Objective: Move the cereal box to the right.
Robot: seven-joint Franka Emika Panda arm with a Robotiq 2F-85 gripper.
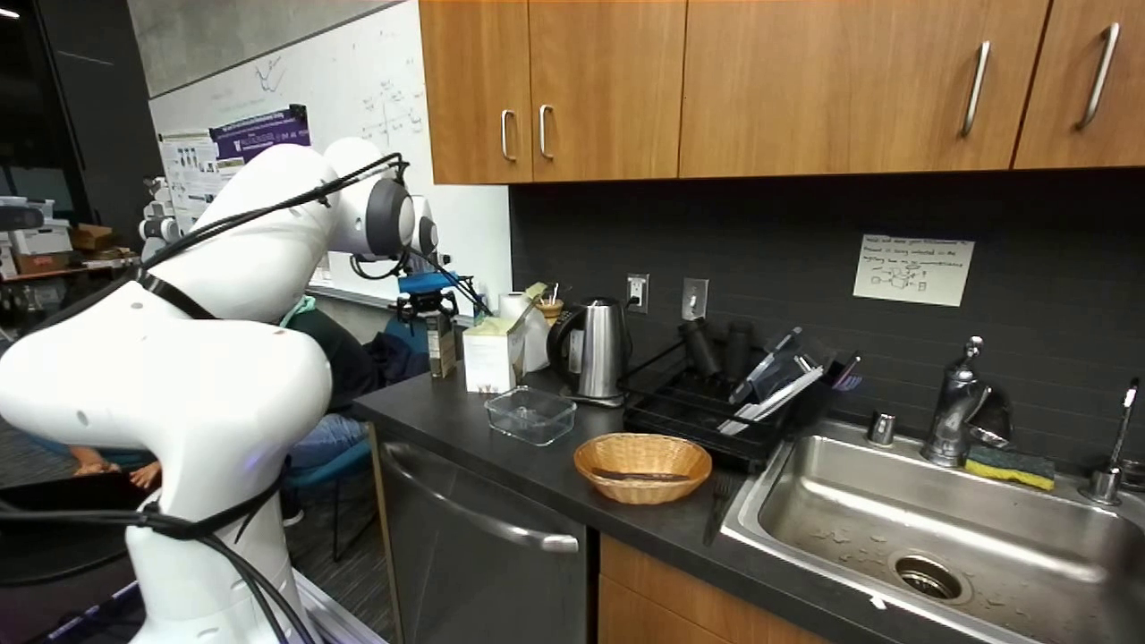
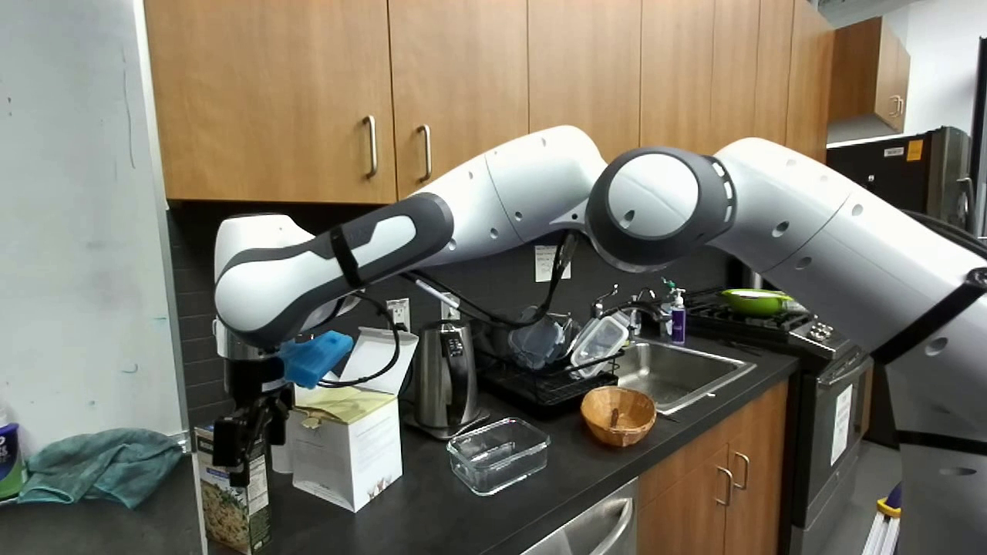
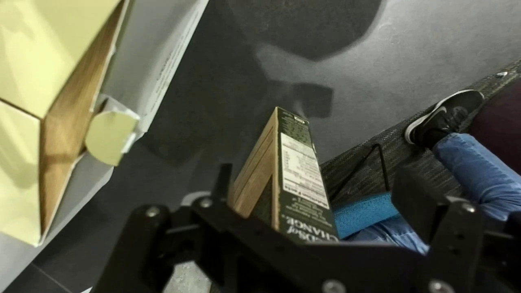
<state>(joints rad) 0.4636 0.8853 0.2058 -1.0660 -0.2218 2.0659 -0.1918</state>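
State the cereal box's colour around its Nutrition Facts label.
The cereal box is dark green around its whitish label; the wrist view shows it best.

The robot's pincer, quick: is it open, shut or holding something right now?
Pincer: open, holding nothing; in the wrist view the slim food box shows between its spread jaws, with a gap on one side.
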